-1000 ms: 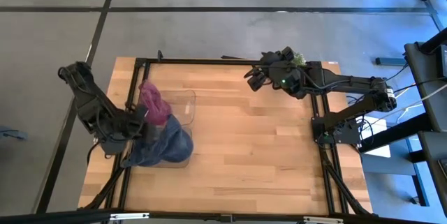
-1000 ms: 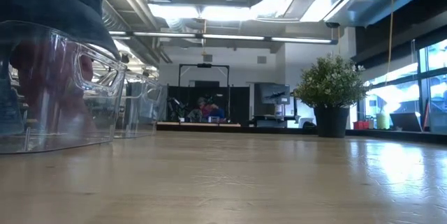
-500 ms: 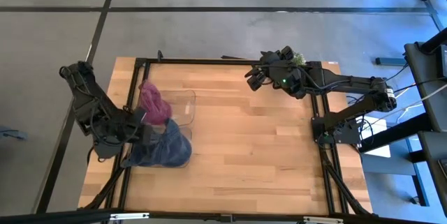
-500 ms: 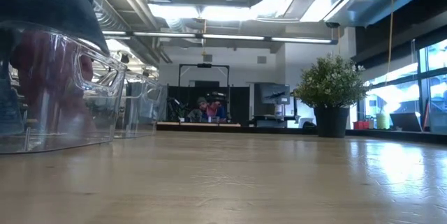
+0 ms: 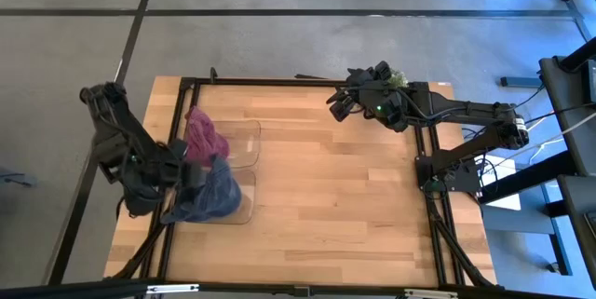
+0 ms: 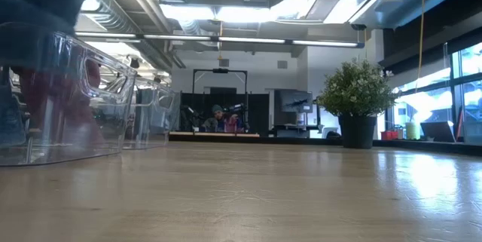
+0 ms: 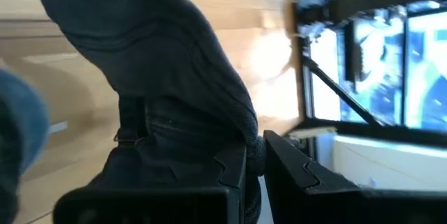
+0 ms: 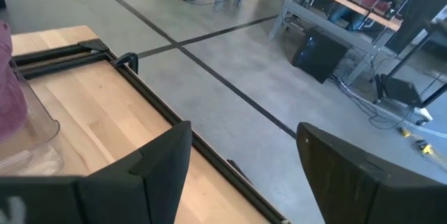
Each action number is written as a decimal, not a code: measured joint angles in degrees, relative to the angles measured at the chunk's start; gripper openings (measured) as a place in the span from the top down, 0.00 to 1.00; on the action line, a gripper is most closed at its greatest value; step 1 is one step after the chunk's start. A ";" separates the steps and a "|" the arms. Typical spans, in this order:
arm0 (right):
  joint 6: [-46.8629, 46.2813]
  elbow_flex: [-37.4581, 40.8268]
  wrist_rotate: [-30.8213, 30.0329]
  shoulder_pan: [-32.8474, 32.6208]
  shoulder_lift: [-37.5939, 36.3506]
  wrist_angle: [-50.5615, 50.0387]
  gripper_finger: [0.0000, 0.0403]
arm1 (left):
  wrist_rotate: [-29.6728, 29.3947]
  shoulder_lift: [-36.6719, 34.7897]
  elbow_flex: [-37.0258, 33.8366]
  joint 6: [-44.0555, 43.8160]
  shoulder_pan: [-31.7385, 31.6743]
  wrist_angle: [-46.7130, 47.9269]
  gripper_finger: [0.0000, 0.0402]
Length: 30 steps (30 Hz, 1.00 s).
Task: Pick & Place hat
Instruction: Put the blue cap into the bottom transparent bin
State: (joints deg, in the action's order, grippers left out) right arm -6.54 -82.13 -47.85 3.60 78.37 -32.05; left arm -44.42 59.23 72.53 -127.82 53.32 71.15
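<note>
Dark blue fabric, the hat point(image 5: 207, 197), is seen hanging at the left side of the wooden table point(image 5: 335, 197), over the near edge of a clear plastic bin point(image 5: 244, 150). It is pinched at its edge by the left gripper point(image 5: 177, 176), whose two dark fingers point(image 7: 234, 175) are closed narrowly on a fold of the cloth in the left wrist view. The hat point(image 7: 160, 98) is shown there draped upward from the fingers, with bare table wood behind it. A pink-purple cloth point(image 5: 203, 134) is seen beside the blue hat, lying partly in the bin toward the far left corner of the table. In the low view the transparent bin point(image 6: 60, 99) is seen standing on the tabletop, with a reddish mass showing through its wall and blue fabric above its rim. The right gripper point(image 5: 340, 105) is held above the far edge of the table, well apart from the hat and the bin. Its fingers point(image 8: 164, 168) are spread wide and nothing is held between them. A potted plant point(image 6: 356, 102) is seen at the far side of the low view, and seated people point(image 6: 224, 117) are visible in the room beyond.
</note>
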 joint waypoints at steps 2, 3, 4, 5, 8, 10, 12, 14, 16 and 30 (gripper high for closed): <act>1.12 0.00 -0.01 0.00 0.00 -0.01 0.36 | 0.90 0.80 0.00 -2.23 0.02 1.34 0.93; 1.29 0.00 -0.01 0.00 0.00 0.00 0.36 | 1.10 1.28 0.00 -2.65 0.00 1.55 0.93; 1.29 0.00 -0.01 0.00 0.00 0.00 0.36 | 1.18 1.75 0.00 -2.88 0.00 1.44 0.93; 1.25 0.00 -0.01 0.00 0.00 0.00 0.36 | 1.20 2.26 0.00 -2.99 0.00 1.32 0.93; 1.21 0.00 -0.01 0.00 0.00 0.00 0.36 | 1.30 4.17 0.00 -3.48 -0.47 1.33 0.93; 1.23 0.00 -0.03 0.00 0.00 0.00 0.36 | 1.98 5.51 -0.02 -3.65 -1.13 1.57 0.93; 1.23 0.00 -0.02 0.00 0.00 0.01 0.36 | 2.11 6.90 -0.02 -3.66 -2.12 1.95 0.93; 1.26 0.00 -0.01 0.00 0.00 0.00 0.36 | 3.09 8.38 -0.02 -3.64 -3.10 2.64 0.93; 1.23 0.00 -0.01 0.00 0.00 0.00 0.36 | 4.22 9.65 -0.04 -3.66 -3.80 3.89 0.93; 1.02 0.02 1.92 0.00 0.25 -1.19 0.36 | 17.15 18.17 -0.04 -3.60 -4.94 11.91 0.93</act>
State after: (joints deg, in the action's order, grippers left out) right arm -5.52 -82.11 -45.93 3.59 78.61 -33.24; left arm -27.27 77.40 72.49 -131.42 48.38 83.06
